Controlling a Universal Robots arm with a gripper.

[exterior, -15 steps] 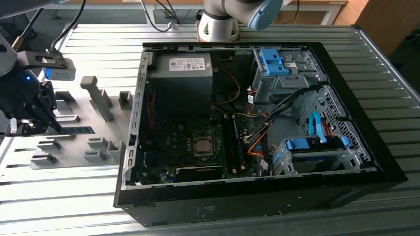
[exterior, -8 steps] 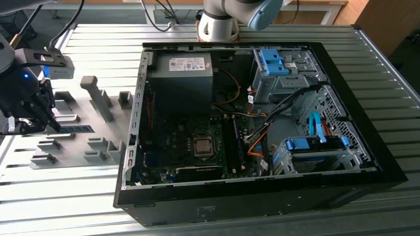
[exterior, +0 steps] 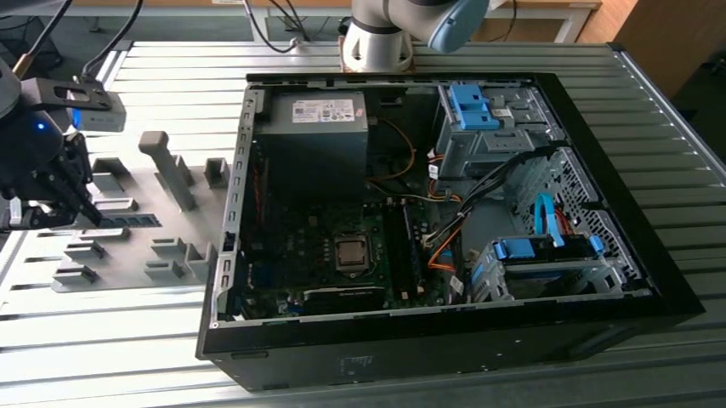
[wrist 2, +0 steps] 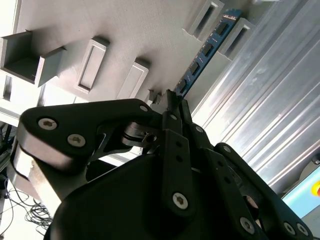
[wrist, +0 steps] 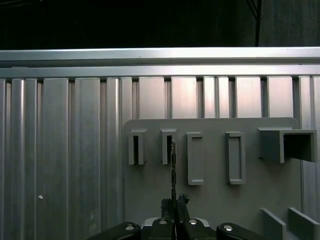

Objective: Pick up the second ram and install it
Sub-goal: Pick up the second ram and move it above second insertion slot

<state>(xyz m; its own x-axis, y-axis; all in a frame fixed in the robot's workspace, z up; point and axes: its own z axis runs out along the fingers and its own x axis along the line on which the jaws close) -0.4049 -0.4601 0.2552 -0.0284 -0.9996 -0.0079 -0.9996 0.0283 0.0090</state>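
Ribbed aluminium table (exterior: 102, 340) carries the open computer case (exterior: 454, 212). At its nine o'clock, over the grey fixture plate (exterior: 136, 246), your gripper (wrist: 174, 202) looks clenched on the second ram (wrist 2: 205, 50) (already lifted). Lifting called for a straight pull.

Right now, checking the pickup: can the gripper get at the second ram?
Probably yes: the gripper seems shut on the second ram, and nothing above the grey fixture plate blocks it.
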